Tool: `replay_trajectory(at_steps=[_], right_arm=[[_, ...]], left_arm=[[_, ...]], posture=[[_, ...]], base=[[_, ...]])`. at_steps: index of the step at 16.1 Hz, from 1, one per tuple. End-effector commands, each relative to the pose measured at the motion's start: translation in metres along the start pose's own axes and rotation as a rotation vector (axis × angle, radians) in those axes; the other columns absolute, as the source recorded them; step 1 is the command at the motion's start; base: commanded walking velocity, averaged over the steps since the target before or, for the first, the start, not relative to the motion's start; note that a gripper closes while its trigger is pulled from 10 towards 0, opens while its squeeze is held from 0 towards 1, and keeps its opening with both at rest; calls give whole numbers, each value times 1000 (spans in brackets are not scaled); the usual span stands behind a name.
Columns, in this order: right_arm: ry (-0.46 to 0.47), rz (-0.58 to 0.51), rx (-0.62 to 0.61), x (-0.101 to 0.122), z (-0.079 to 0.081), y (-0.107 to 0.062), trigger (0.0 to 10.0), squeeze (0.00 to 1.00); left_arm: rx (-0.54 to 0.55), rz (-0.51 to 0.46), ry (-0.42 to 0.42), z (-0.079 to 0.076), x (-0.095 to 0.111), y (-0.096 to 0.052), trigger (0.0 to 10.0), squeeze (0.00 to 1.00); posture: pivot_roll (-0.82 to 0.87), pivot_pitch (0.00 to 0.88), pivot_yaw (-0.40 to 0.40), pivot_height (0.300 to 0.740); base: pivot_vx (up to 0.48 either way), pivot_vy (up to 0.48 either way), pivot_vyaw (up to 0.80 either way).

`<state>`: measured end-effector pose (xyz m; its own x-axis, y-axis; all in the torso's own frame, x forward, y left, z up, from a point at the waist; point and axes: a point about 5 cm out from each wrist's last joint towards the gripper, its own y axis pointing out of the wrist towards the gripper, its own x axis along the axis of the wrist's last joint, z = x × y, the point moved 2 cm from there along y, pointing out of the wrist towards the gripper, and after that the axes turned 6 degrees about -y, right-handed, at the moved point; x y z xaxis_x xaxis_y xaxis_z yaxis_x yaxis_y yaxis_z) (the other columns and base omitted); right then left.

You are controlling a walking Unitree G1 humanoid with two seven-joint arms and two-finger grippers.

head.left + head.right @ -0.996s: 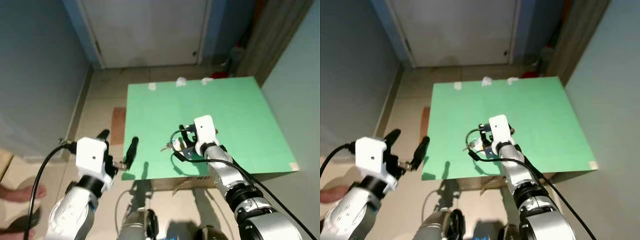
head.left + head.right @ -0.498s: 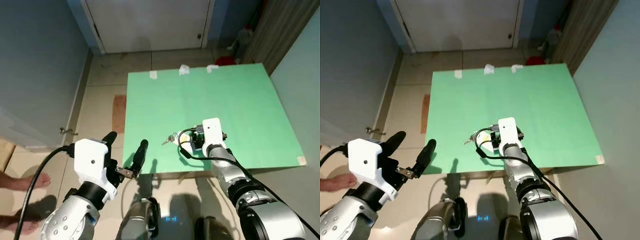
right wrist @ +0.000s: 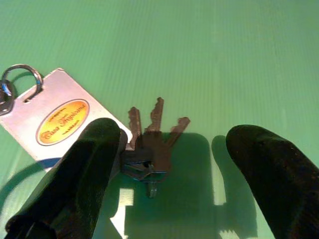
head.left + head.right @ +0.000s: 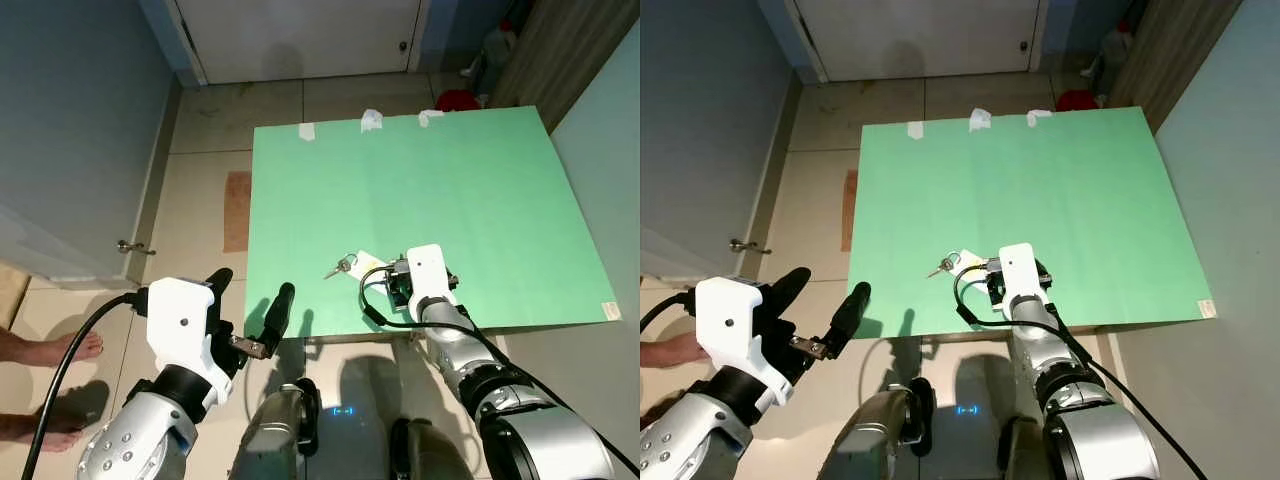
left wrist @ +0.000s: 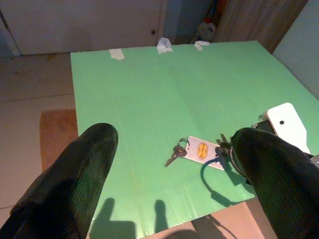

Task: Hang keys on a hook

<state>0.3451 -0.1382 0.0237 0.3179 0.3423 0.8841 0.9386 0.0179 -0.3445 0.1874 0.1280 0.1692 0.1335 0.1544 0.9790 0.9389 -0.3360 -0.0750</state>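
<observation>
Green table was spread across mid-frame. At lower left, the left gripper was held spread off its near edge. The right gripper was spread around the keys near lower centre. Tape scraps and a door were seen beyond.
</observation>
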Motion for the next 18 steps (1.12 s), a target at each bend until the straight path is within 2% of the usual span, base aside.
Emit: replay_trajectory(at_steps=[1,13,14,15,18], right_arm=[[11,49,10,-17,4,-6,10000,0],[17,85,21,-25,4,-8,10000,0],[29,85,24,-25,5,-8,2784,0],[35,85,30,-25,6,-8,0,0],[54,84,48,-26,9,-9,0,0]], left_arm=[[8,0,7,1,3,-4,10000,0],[-2,6,6,0,1,1,10000,0],[0,7,6,1,0,1,10000,0],[0,7,6,0,0,1,10000,0],[-43,23,-20,-5,-3,-3,10000,0]], posture=[[242,310,89,720],[223,309,91,720],[221,308,89,720],[221,309,90,720],[219,311,91,720]], base=[[0,0,0],[0,0,0],[0,0,0],[0,0,0],[0,0,0]])
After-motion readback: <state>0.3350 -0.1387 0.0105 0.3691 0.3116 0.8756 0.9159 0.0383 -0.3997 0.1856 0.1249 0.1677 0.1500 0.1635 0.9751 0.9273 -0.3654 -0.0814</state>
